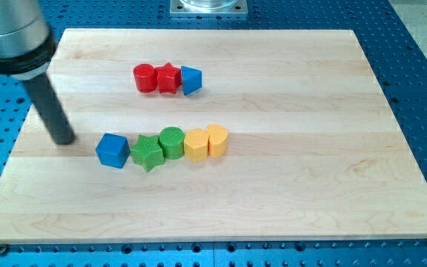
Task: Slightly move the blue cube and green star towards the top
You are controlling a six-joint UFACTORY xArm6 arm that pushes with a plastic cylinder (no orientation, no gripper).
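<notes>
You see the arm coming in from the view's top left corner, where its grey metal housing (10,33) fills the corner. From there the dark rod (49,104) goes down and leans a little to the view's right. My tip (65,139) stands on the wooden board (288,185), near the board's left edge. There are no fingers on this arm, only the straight rod, so nothing opens or closes and nothing is held.

The blue cube (113,150) lies just to the right of my tip and slightly lower in the view; a small strip of board is visible between them, so they do not touch. The green star (147,153) sits directly against the right side of the blue cube. After it the row continues to the view's right: a green cylinder (172,141), a yellow block (196,144) and a second yellow block (217,139), each one close against its neighbour.

Higher on the board, well apart from this row, you find a red cylinder (145,78), a red star (168,78) and a blue triangular block (190,80), also pressed together in one line
</notes>
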